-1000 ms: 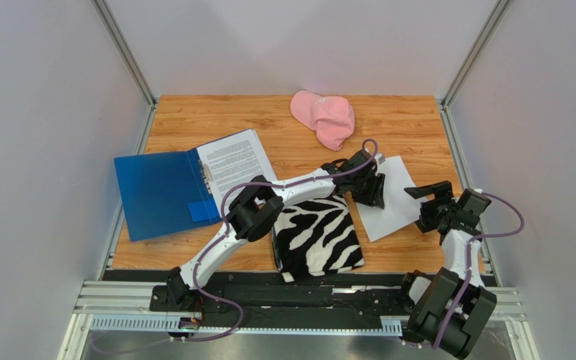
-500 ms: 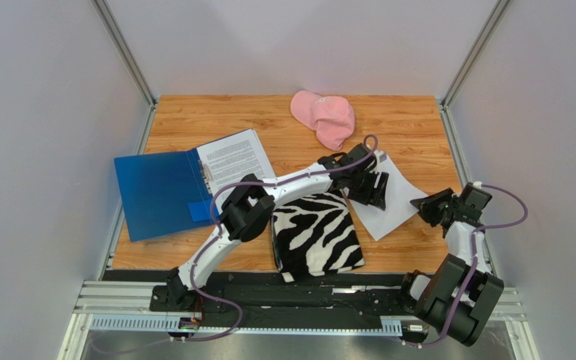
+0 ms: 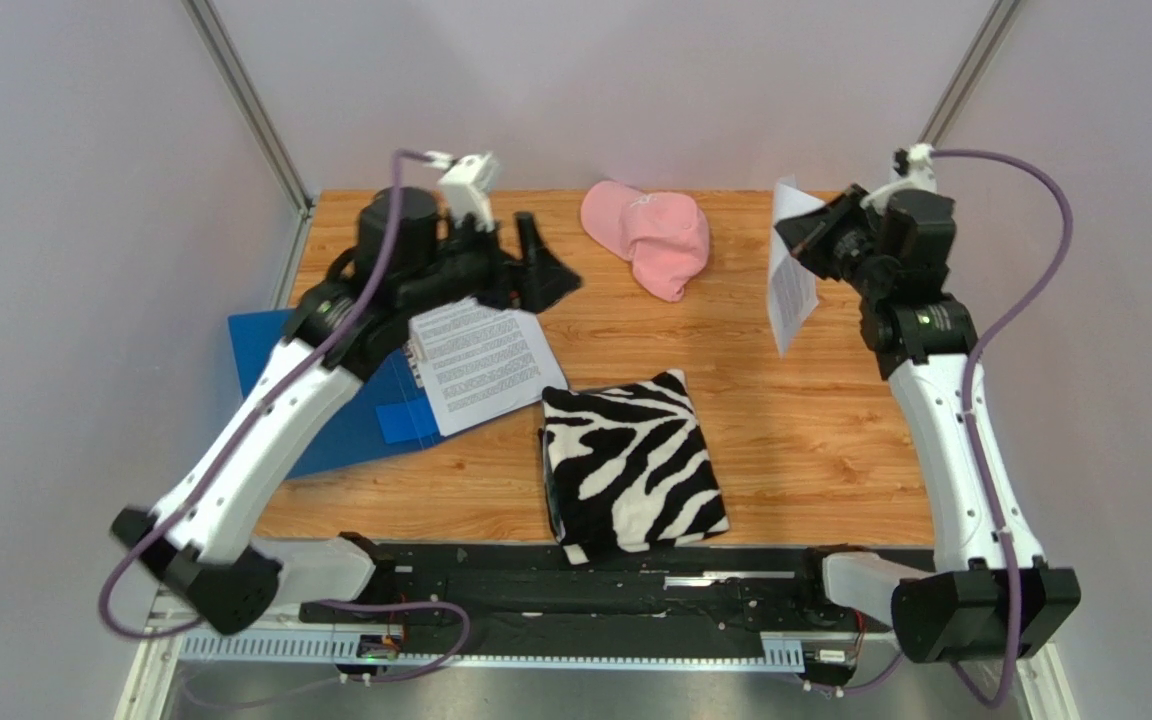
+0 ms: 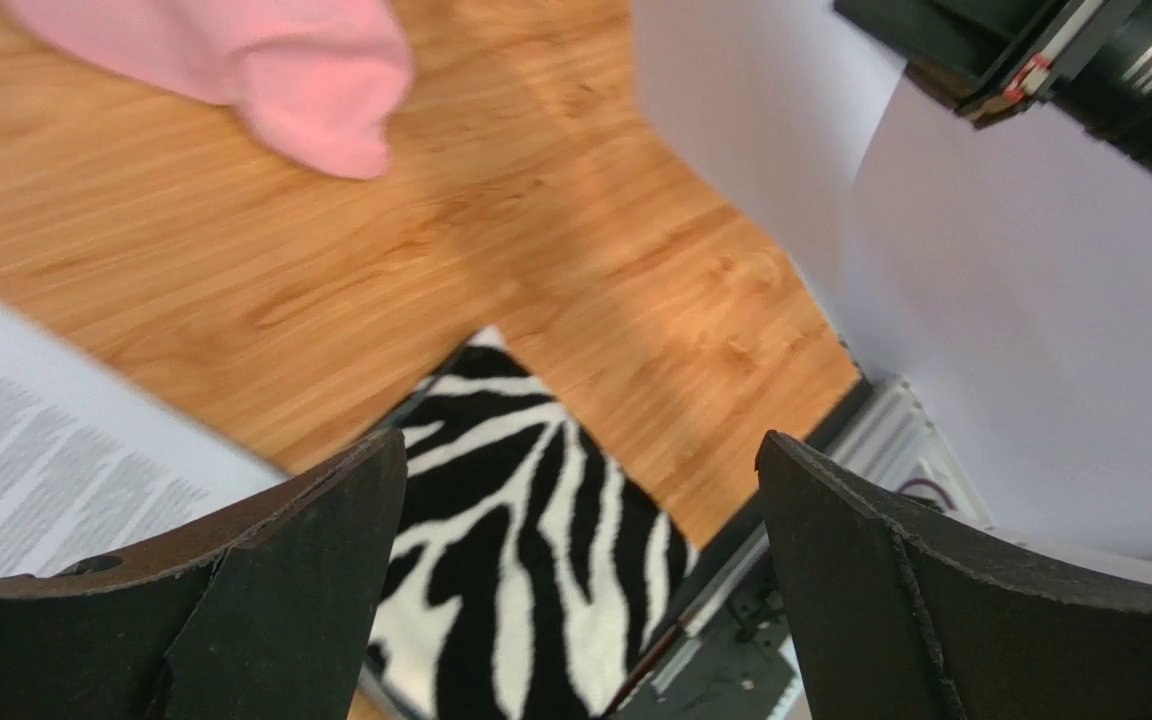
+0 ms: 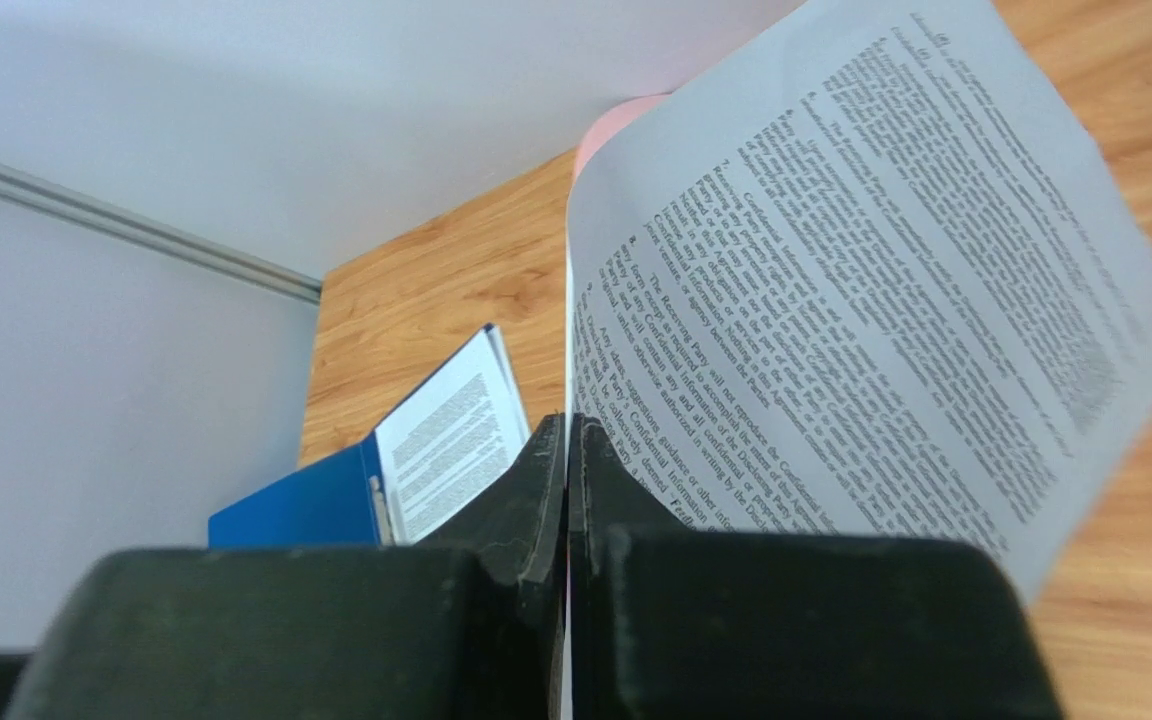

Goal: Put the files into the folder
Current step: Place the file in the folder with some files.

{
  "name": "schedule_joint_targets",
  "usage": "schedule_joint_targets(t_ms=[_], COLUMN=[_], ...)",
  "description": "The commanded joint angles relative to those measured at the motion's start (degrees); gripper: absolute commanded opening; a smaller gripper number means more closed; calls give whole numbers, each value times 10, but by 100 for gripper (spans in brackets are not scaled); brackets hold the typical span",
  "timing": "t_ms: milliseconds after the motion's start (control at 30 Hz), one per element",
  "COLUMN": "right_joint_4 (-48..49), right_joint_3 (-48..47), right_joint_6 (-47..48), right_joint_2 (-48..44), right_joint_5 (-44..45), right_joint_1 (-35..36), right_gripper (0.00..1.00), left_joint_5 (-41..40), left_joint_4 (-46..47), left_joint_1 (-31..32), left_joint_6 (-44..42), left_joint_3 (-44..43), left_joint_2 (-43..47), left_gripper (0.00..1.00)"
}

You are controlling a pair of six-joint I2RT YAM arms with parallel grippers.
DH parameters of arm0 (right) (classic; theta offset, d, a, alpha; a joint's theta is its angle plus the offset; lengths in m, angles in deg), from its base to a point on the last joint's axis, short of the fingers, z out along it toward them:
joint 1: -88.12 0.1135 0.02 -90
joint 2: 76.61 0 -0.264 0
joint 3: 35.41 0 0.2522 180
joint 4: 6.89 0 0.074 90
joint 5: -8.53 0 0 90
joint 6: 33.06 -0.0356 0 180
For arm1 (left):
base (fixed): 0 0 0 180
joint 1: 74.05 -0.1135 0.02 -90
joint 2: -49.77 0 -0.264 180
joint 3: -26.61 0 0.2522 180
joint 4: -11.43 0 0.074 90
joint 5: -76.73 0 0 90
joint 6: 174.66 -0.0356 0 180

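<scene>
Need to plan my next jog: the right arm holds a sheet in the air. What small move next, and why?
Probably swing the right gripper left toward the folder. It is shut on a sheet held off the table at right; the folder lies open at left, pages already on it, left gripper open above.

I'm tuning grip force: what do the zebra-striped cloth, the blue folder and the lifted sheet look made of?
Zebra-striped cloth: likely soft fabric, matte, with rounded, puffy edges. Blue folder: probably plastic or coated card, smooth and flat. Lifted sheet: thin matte printed paper, curling where it is held.
</scene>
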Motion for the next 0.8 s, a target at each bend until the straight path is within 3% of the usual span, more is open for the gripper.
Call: schedule_joint_targets(t_ms=[0, 133, 233, 367, 567, 767], right_joint_4=[16, 78, 101, 171, 315, 365], right_joint_3=[-105, -206, -305, -370, -339, -277], right_joint_6=[-23, -89, -121, -192, -310, -363], right_joint_2=[107, 238, 334, 420, 469, 470], right_joint_5=[64, 50, 58, 50, 57, 71], right_joint_1=[129, 227, 297, 357, 383, 383], right_gripper=[0, 0, 0, 0, 0, 0], left_joint_5=[-100, -173, -231, -283, -318, -317], left_joint_4=[-126, -170, -201, -224, -240, -250], left_joint_1=[-46, -92, -105, -107, -108, -109], left_joint_6=[-55, -65, -57, -54, -58, -58], left_joint_3=[92, 130, 142, 152, 140, 136], left_joint_2=[124, 239, 283, 318, 339, 330], left_gripper=[96, 96, 96, 96, 96, 95])
